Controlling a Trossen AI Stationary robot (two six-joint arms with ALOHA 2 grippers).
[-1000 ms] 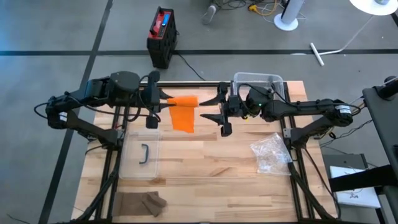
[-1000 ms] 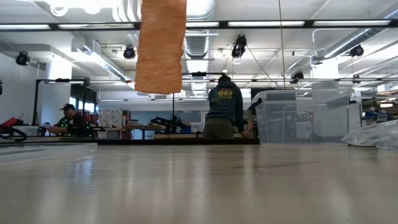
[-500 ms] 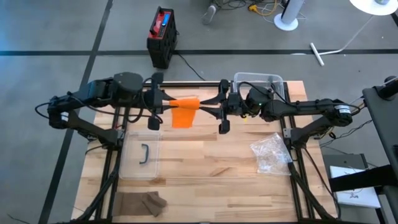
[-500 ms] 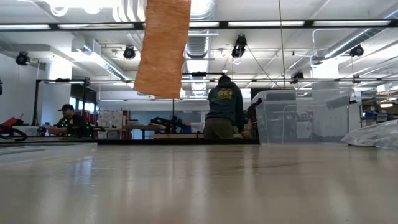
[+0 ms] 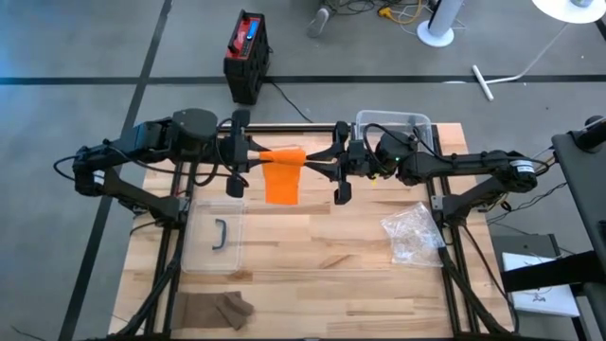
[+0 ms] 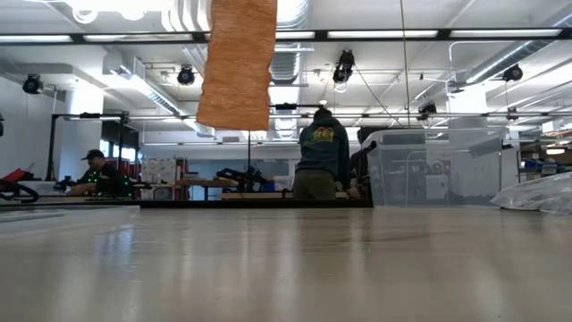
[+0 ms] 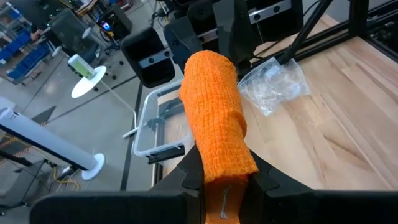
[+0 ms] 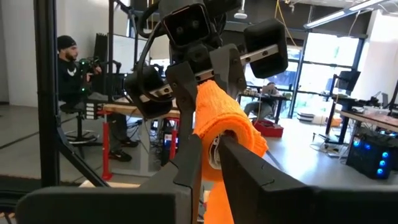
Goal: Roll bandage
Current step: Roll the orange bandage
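Note:
An orange bandage (image 5: 282, 172) is held high above the wooden table (image 5: 312, 256) between my two grippers. Its rolled part (image 5: 282, 154) lies level between them. A loose tail (image 6: 237, 67) hangs straight down, well clear of the tabletop. My left gripper (image 5: 256, 156) comes in from the table's left and is shut on the roll's left end. My right gripper (image 5: 309, 160) comes in from the right and is shut on the roll's right end. The left wrist view shows the roll (image 7: 214, 118) running away from my left gripper (image 7: 222, 186) toward the other gripper. My left gripper pinches the roll's left end (image 7: 224, 168) between its two fingers (image 7: 186, 177), coming level from the table's left and lying along the roll. The roll is lifted clear. My right gripper pinches the roll's right end (image 8: 219, 144) between its two fingers (image 8: 189, 163), coming level from the table's right. The roll stays level and the tail hangs slack below it.
A clear plastic bin (image 5: 393, 128) stands at the far right. A crumpled clear bag (image 5: 412, 232) lies right of centre. A clear lid with a dark handle (image 5: 220, 235) lies at the left, and brown cloth (image 5: 216, 308) at the near left. People are in the room behind.
My right gripper has shut from a wide opening onto the roll's right end. My left gripper has kept its hold. The hanging tail has swung a little toward the right and now hangs straighter.

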